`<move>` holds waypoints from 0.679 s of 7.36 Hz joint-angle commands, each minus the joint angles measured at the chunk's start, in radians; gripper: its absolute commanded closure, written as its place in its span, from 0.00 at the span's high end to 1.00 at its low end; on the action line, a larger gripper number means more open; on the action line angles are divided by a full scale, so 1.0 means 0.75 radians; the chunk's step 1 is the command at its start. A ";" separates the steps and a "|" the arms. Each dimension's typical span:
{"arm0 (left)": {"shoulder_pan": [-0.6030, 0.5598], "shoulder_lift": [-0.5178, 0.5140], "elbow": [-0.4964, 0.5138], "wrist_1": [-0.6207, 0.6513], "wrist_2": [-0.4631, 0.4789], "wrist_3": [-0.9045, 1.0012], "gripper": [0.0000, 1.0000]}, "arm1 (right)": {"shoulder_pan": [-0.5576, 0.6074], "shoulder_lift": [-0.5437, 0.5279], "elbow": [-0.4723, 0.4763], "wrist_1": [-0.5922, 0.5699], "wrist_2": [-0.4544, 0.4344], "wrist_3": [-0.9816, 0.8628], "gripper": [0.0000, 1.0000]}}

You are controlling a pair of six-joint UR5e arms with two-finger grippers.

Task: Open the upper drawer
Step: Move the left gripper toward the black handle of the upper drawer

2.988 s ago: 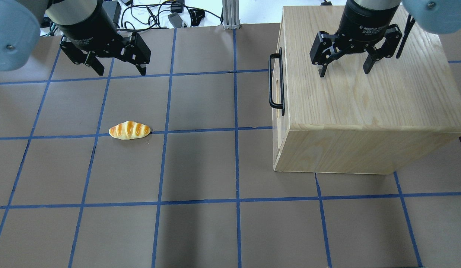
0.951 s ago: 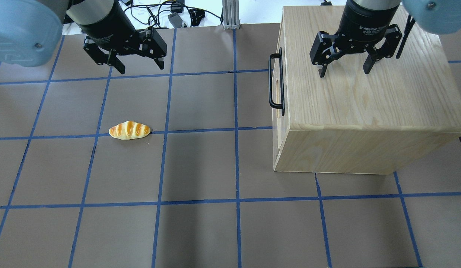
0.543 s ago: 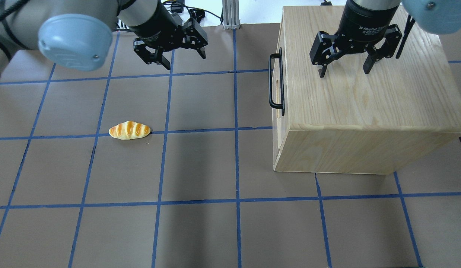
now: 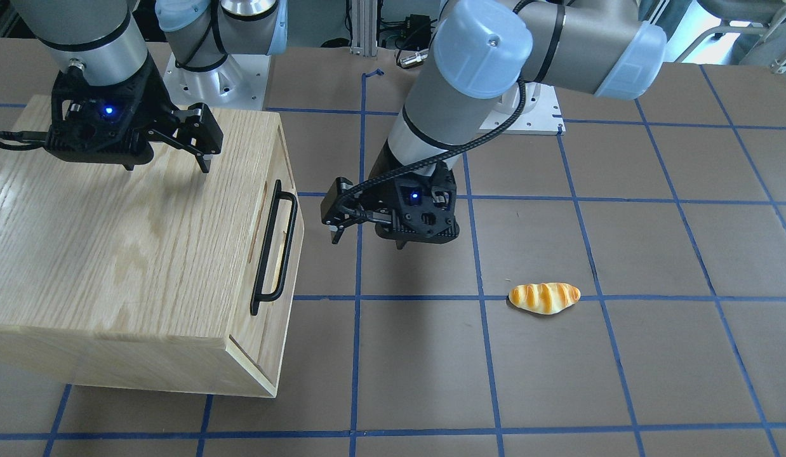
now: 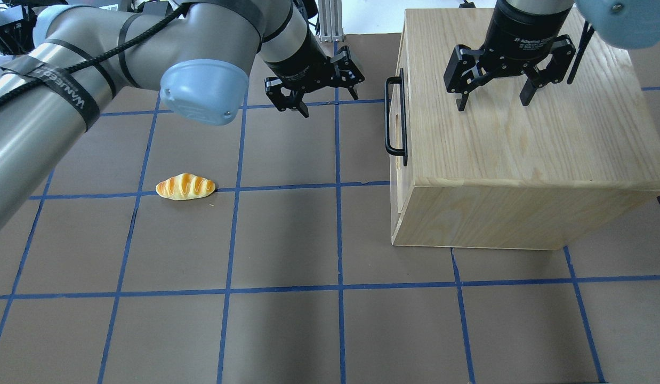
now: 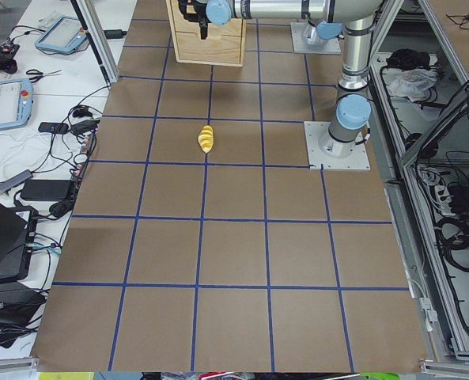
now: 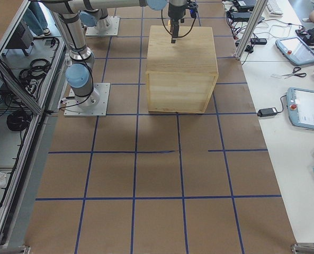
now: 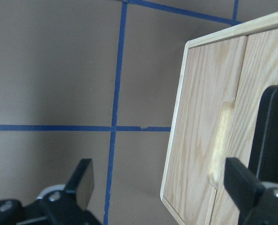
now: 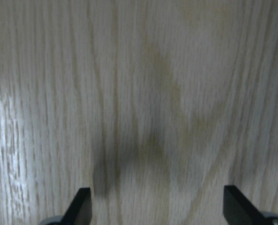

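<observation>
The upper drawer [image 5: 400,128] is shut, its front flush with the oak cabinet [image 5: 522,133]. Its long black bar handle [image 5: 395,114] faces the middle of the table and also shows in the front view [image 4: 273,247]. In the left wrist view the oblong slot [image 8: 221,140] and the handle [image 8: 270,136] are at the right. My left gripper [image 5: 330,104] is open and empty. It hangs a short way from the handle and touches nothing [image 4: 366,242]. My right gripper [image 5: 492,104] is open and empty just above the cabinet's top [image 9: 143,93].
A bread roll [image 5: 185,186] lies on the brown mat, well left of the cabinet [image 4: 544,298]. Cables and a metal post [image 5: 330,21] stand at the far edge. Blue tape lines grid the mat. The right arm's base is behind the cabinet.
My left arm has swung from the far left across the table, and its open gripper is now close to the drawer handle. The right gripper, the cabinet and the roll have not moved.
</observation>
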 commanded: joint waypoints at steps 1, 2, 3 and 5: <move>-0.036 -0.024 -0.001 0.031 -0.051 -0.034 1.00 | 0.001 0.000 0.001 0.000 0.000 -0.001 1.00; -0.036 -0.032 -0.001 0.043 -0.082 -0.034 1.00 | 0.001 0.000 -0.001 0.000 0.000 0.001 1.00; -0.040 -0.042 -0.003 0.051 -0.082 -0.034 1.00 | 0.001 0.000 -0.001 0.000 0.000 0.001 1.00; -0.071 -0.065 -0.003 0.069 -0.080 -0.030 1.00 | 0.001 0.000 -0.001 0.000 0.000 -0.001 1.00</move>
